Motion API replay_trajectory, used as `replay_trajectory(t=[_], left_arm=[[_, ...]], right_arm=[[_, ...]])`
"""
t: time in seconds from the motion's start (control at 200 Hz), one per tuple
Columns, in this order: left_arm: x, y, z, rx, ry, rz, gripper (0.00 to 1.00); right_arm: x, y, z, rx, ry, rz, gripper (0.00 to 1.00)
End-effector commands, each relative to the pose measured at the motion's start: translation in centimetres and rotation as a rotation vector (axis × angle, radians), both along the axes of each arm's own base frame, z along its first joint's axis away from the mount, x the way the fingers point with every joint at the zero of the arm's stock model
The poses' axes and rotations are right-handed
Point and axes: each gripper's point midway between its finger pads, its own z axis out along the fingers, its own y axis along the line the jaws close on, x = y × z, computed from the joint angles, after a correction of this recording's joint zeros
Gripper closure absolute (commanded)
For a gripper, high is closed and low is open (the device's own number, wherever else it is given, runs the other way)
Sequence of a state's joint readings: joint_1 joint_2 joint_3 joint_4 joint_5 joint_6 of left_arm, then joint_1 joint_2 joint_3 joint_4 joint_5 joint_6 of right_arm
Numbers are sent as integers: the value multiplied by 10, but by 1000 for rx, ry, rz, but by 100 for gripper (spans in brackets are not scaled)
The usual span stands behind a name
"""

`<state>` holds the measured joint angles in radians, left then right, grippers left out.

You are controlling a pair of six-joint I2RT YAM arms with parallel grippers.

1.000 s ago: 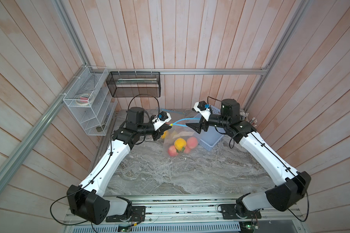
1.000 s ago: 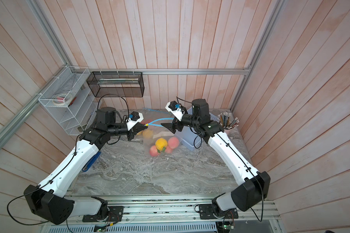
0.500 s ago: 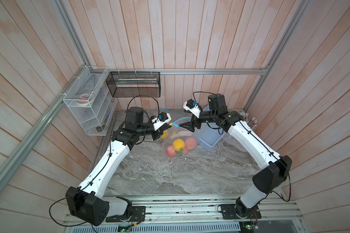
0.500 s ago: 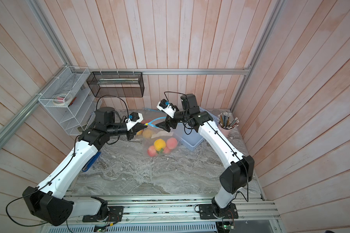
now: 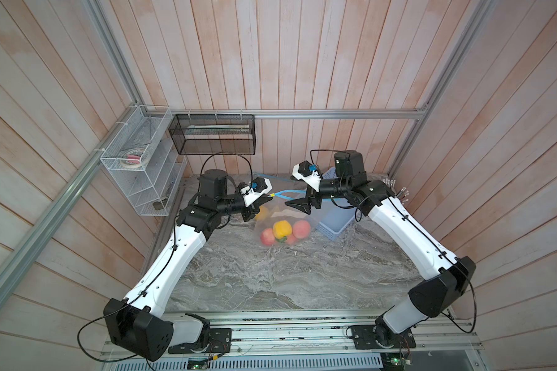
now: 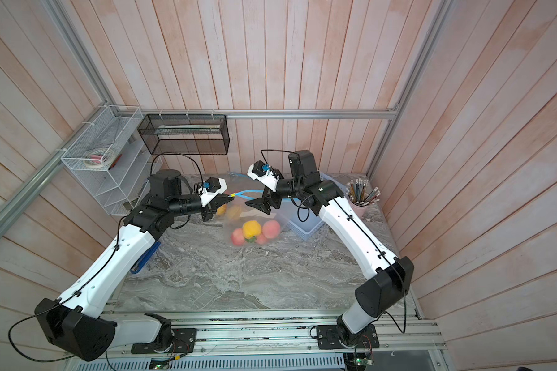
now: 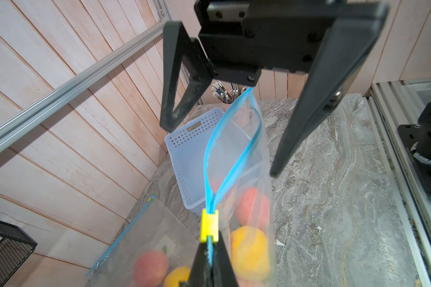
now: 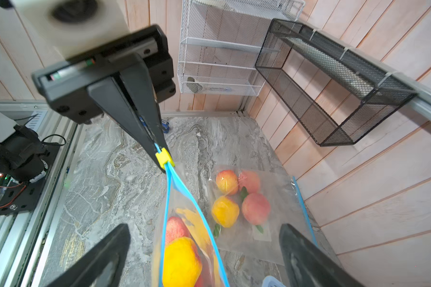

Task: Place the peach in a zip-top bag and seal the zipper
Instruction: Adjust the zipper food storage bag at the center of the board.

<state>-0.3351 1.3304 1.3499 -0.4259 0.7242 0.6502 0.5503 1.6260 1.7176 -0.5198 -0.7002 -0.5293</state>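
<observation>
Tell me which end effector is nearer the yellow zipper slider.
Left. The left end effector is shut on the zip-top bag at its blue edge, right beside the yellow slider; the right end effector stands open farther along the bag's mouth, apart from the slider.

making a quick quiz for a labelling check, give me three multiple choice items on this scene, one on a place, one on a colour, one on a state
1. Where is the blue basket?
A) on the table, beside the upright bag
B) hung on the wall
C) inside the upright bag

2. What colour is the slider on the upright bag's zipper?
A) red
B) green
C) yellow

3. How is that zipper?
A) sealed end to end
B) open, its two tracks apart
C) torn off

Key: 1 A, it stands on the marble next to the bag; 2 C, it is yellow in both wrist views; 3 B, the blue tracks split apart past the slider.
</observation>
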Motion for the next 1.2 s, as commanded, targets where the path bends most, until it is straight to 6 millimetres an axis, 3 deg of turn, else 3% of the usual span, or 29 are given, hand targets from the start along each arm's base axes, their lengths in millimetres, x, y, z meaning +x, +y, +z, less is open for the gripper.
replay_trajectory(t=[0.0,0.075,0.15,0.29,0.36,0.525,0.63,0.81,0.945,1.195], left_arm=[[-7,-2,10,-24,-33,-19,100],[-6,-2,9,-26,-29,-17,100],[-5,-2,6,-27,-18,-16,100],[-3,-3,2,-39,-3,-9,99],[-3,-2,2,-51,-2,0,92],[0,3,7,-124,-8,32,58],[-6,7,10,-193,1,2,49],[-25,2,14,-278,12,-117,48],[-28,-2,17,-305,21,-159,50],[-23,-8,22,-320,43,-205,68]], right_arm=[[9,3,-15,-53,30,-20,23],[6,6,-16,-51,47,4,49],[3,5,-15,-38,49,13,62],[1,2,-12,-8,32,3,100],[-1,0,-11,12,23,-2,100],[-14,-5,-7,50,-5,23,100],[-19,-8,-4,72,-2,34,100],[-20,-8,-7,80,18,39,100],[-18,-7,-10,82,34,39,100],[-21,-7,-11,84,39,53,100]])
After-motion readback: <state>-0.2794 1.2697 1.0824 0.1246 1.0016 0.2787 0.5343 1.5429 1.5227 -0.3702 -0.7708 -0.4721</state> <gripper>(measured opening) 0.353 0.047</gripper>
